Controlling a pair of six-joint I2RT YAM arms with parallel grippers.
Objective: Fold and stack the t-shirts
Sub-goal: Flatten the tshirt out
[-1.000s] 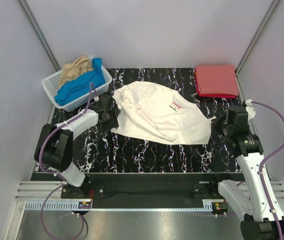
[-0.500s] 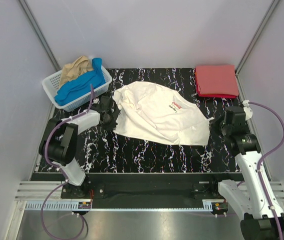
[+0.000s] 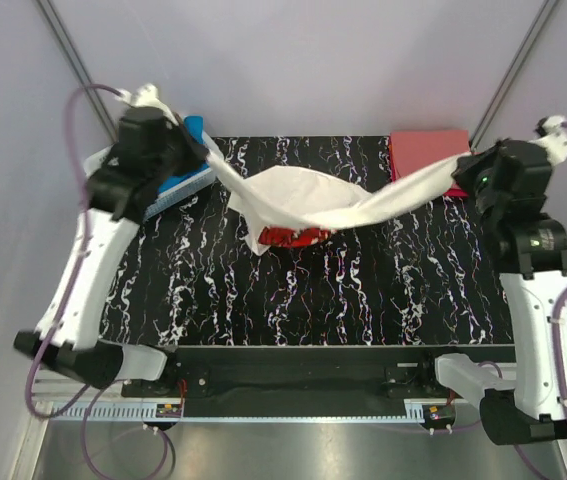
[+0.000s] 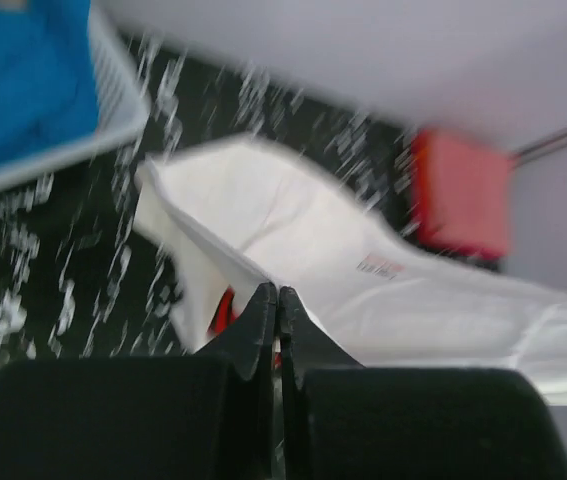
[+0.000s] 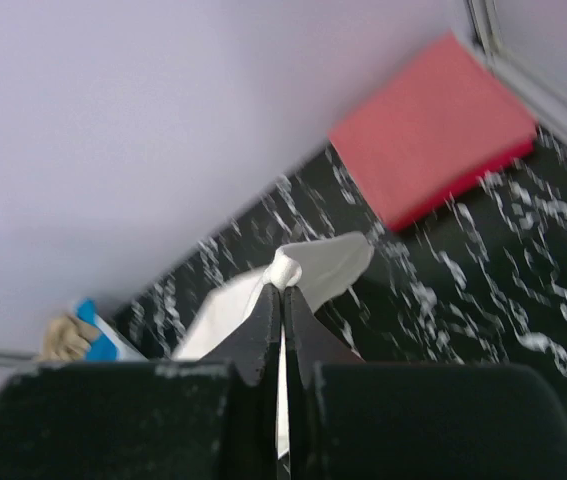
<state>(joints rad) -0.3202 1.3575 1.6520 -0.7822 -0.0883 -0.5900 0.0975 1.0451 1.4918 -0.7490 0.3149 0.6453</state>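
top external view: white t-shirt (image 3: pixel 303 200) hangs stretched btw both arms, up over the black marble table (image 3: pixel 363 290). it sags in the middle w/ its red print on the low part. left gripper (image 3: pixel 201 157) jaws are pressed tight on the shirt's left end, near the basket (image 4: pixel 123 125). right gripper (image 3: pixel 468 177) jaws pinch the other end, just by the folded red t-shirt (image 3: pixel 423 155) at the back right corner. blue t-shirt (image 4: pixel 23 90) sits in the basket.

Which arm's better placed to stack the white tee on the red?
Right, likely: the right pincer grips the white tee beside the red tee; the left pincer is across, by the basket.
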